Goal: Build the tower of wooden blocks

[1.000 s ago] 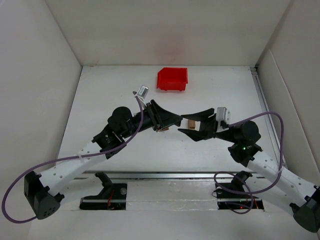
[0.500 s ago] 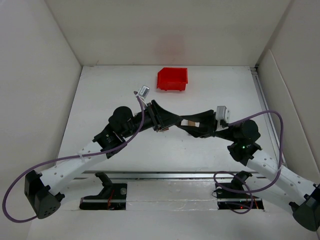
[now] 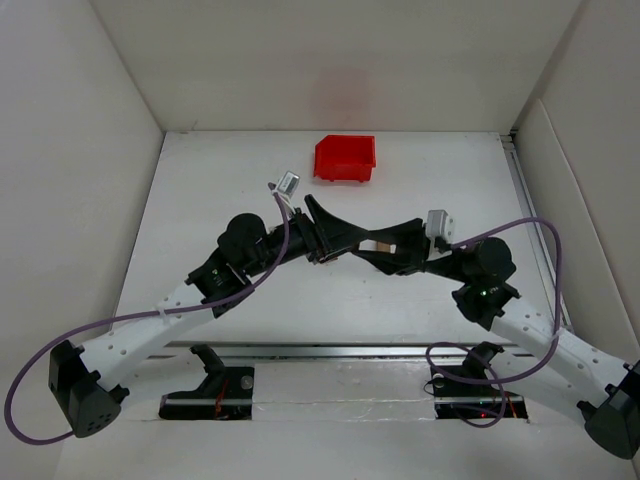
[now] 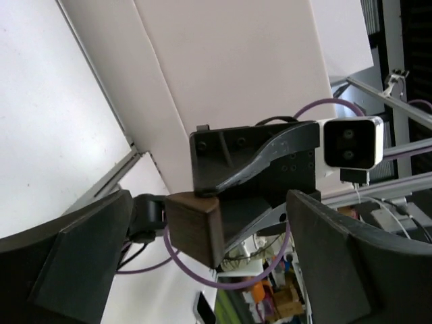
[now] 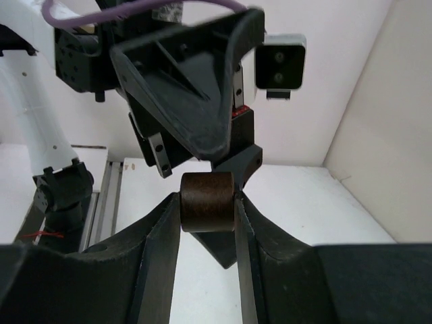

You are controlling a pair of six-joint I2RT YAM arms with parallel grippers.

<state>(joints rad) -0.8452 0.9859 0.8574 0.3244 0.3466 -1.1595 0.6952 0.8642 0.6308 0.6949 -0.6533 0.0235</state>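
Note:
A dark reddish-brown block [image 5: 207, 202] hangs above the table, pinched between the two fingers of my right gripper [image 5: 207, 210], which is shut on it. In the left wrist view the same dark block [image 4: 196, 228] sits between the wide-apart fingers of my left gripper [image 4: 202, 266], which is open and not touching it. In the top view the left gripper [image 3: 343, 244] and right gripper [image 3: 360, 251] meet tip to tip at the table's middle. A light tan block [image 3: 379, 244] shows just behind the right fingers. A sliver of an orange-brown block [image 3: 322, 260] peeks out under the left gripper.
A red plastic bin [image 3: 345, 158] stands at the back of the white table [image 3: 200, 200], beyond both grippers. White walls close in the left, back and right sides. Purple cables loop from each wrist.
My right gripper shut on the dark block. My left gripper, shut on that block before, has opened wide.

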